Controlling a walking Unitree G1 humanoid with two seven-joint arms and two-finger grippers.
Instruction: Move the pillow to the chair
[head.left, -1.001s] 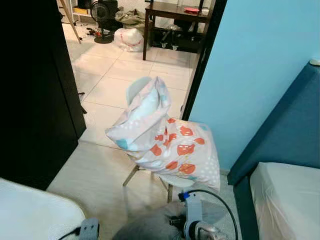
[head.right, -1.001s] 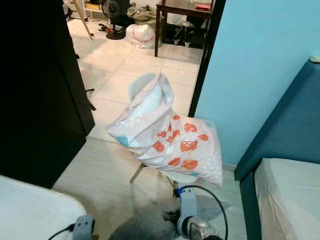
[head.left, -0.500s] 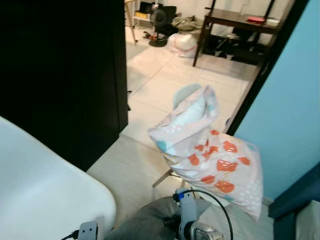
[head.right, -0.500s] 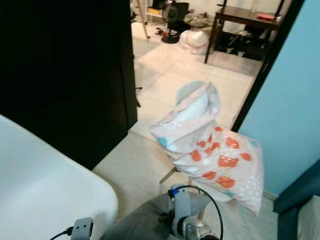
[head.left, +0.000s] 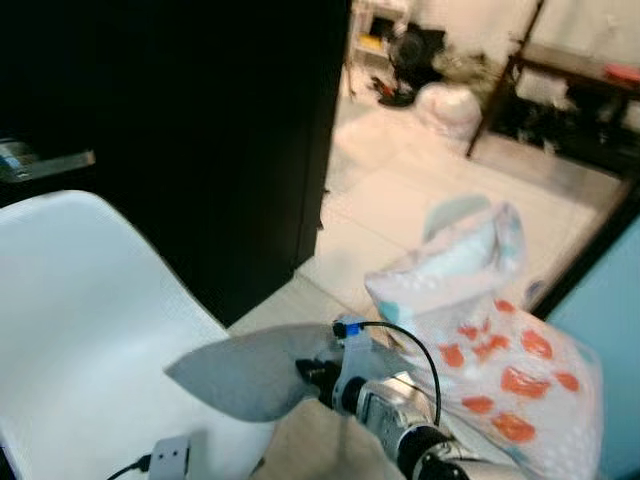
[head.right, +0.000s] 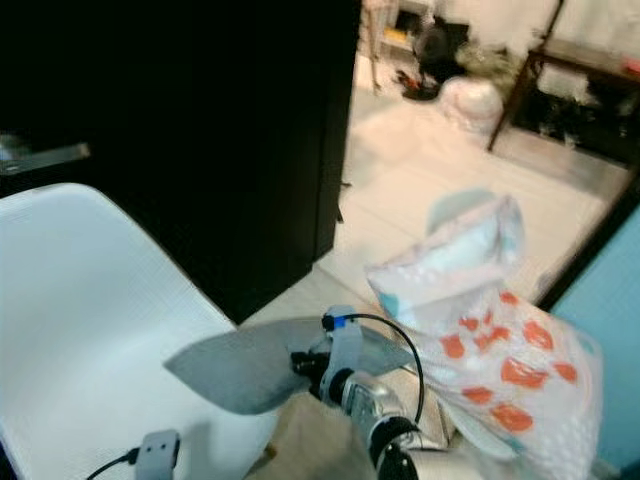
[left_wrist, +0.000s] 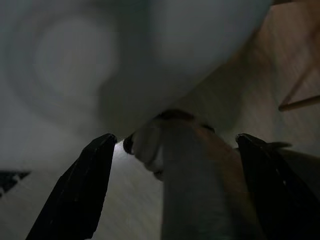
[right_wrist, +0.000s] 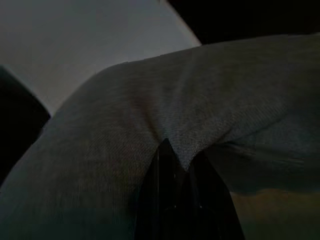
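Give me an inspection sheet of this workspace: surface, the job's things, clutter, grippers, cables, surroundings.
Surface: pale tiled floor, blurred.
Job's things: grey fabric pillow held up over the white moulded plastic chair; not yet resting on it.
Clutter: patterned pillow with orange shapes on a second pale chair.
Grippers: right gripper shut on the grey pillow's fabric; left gripper open, fingers spread, holding nothing.
Cables: black cable looping over the right arm; another by the grey block at the lower edge.
Surroundings: black door, dark wooden table, white bag, light blue wall.
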